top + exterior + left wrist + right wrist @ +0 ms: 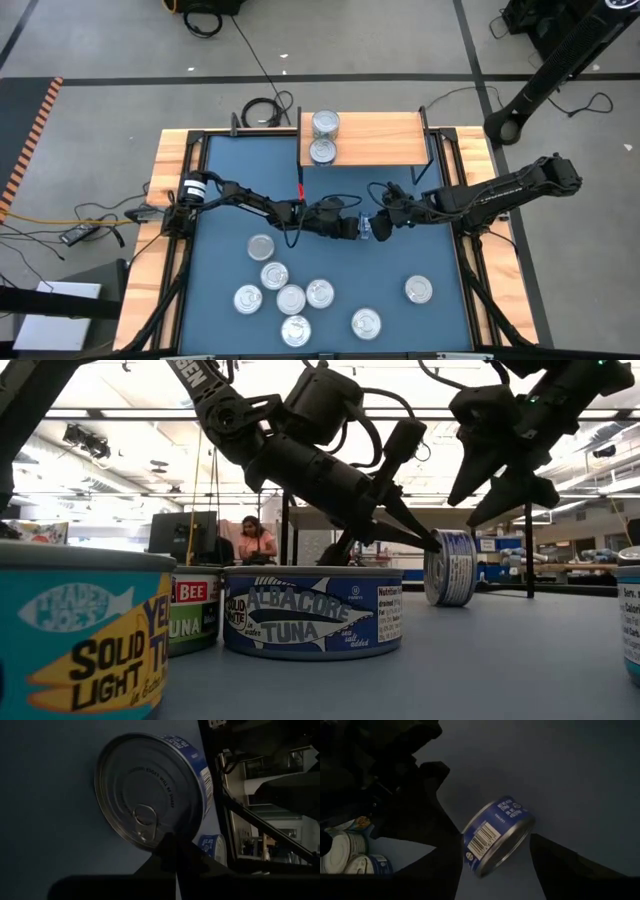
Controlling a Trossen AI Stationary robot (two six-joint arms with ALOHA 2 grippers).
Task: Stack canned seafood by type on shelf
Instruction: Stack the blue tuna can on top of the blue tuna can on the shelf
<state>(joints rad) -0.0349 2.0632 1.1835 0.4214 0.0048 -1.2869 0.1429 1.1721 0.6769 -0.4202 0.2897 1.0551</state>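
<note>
End effector (432, 543) against upright can (449, 567)

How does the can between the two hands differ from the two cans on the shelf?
The can between the hands stands on its edge on the blue table; the shelf cans lie flat with lids up. It is at the fingertips of the shut left hand, with the open right hand beside it; the shelf cans stand free of both hands. All three are small round tins with silver lids.
</note>
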